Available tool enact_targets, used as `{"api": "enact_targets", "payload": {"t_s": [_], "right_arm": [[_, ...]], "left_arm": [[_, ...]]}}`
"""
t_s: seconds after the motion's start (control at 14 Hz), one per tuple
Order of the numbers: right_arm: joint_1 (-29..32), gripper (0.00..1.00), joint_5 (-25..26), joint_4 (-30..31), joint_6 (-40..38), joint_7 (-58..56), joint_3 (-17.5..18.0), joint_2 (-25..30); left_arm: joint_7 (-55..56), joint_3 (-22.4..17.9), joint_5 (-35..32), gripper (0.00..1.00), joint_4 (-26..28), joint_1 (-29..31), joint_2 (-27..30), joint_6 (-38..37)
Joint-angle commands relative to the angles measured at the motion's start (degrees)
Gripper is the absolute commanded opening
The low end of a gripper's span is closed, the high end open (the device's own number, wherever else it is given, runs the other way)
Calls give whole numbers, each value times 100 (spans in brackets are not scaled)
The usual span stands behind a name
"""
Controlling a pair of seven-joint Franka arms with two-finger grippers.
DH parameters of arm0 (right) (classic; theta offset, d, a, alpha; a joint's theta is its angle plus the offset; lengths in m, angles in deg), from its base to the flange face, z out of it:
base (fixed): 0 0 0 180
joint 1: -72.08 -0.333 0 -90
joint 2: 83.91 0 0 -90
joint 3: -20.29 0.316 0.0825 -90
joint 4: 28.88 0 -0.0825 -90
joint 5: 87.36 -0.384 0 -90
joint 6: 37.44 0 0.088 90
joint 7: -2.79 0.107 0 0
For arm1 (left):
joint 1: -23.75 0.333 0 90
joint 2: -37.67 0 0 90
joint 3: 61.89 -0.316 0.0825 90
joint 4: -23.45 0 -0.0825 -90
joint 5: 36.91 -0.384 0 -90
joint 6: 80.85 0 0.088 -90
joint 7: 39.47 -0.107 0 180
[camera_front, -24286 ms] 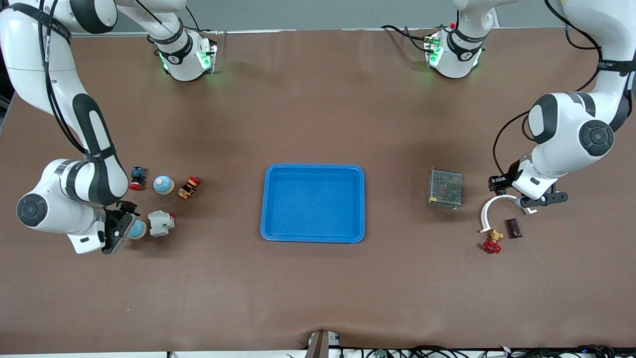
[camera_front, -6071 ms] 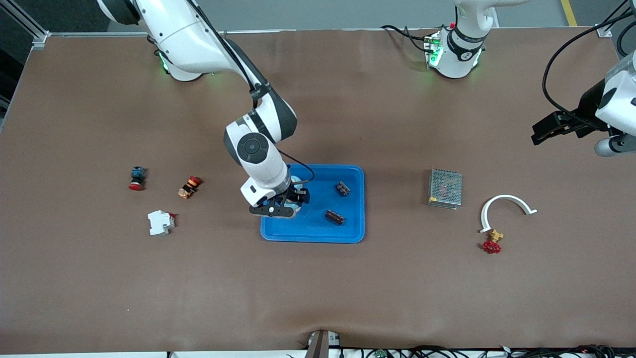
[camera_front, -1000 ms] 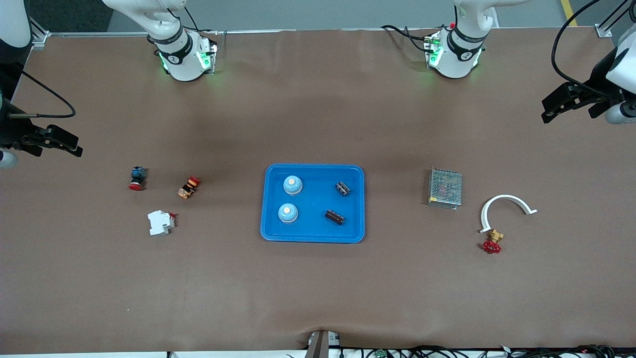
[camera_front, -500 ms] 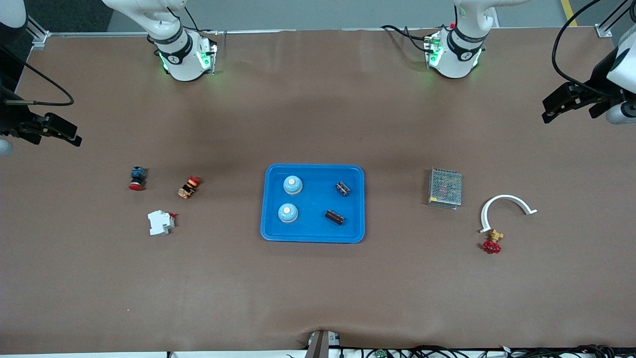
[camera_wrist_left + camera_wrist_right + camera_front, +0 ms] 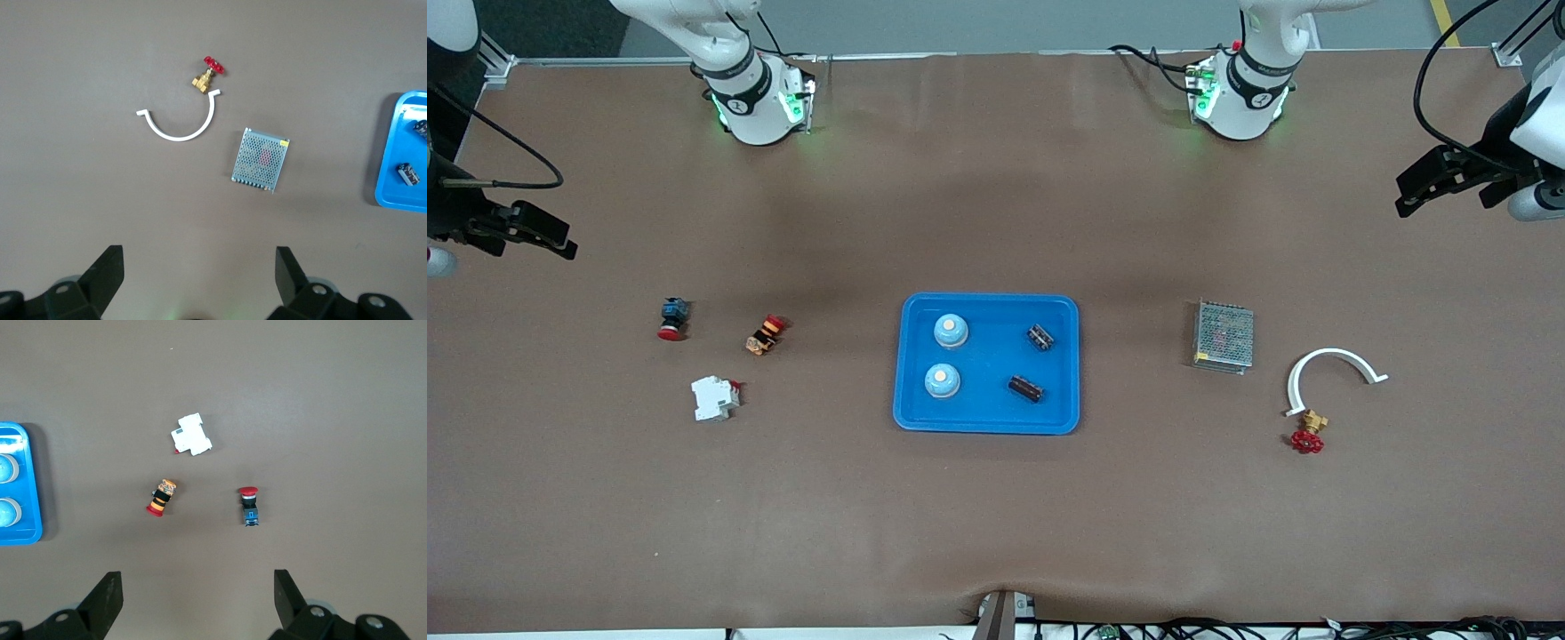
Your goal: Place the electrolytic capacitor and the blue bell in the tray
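My left gripper (image 5: 197,283) hangs over bare table at the left arm's end, fingers wide, holding nothing. My right gripper (image 5: 193,603) does the same at the right arm's end, also wide and empty. Smooth bright-blue plastic tray (image 5: 986,418), rounded corners w/ raised rim, sits mid-table. In it: two pale-blue domed bells (image 5: 951,331) (image 5: 942,380) toward the right arm's end, two dark ribbed cylinder capacitors (image 5: 1040,337) (image 5: 1025,388) toward the left arm's. Beside the tray toward the left arm: perforated metal box (image 5: 1224,335), white plastic arc (image 5: 1329,360), brass valve w/ red wheel (image 5: 1308,433). Toward the right arm: white breaker (image 5: 714,397), two red-capped buttons (image 5: 673,319) (image 5: 766,334). Tabletop is matte brown.
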Motion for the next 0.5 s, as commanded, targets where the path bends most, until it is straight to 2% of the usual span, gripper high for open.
{"api": "enact_targets", "payload": {"t_s": [0.0,0.43], "right_arm": [[10,100,17,180,58,80,59,192],[18,100,17,180,66,80,59,175]], "left_arm": [[-87,-2,-19,100,-64,21,116,-186],[1,60,-1,100,-143,-23,55,-257]]}}
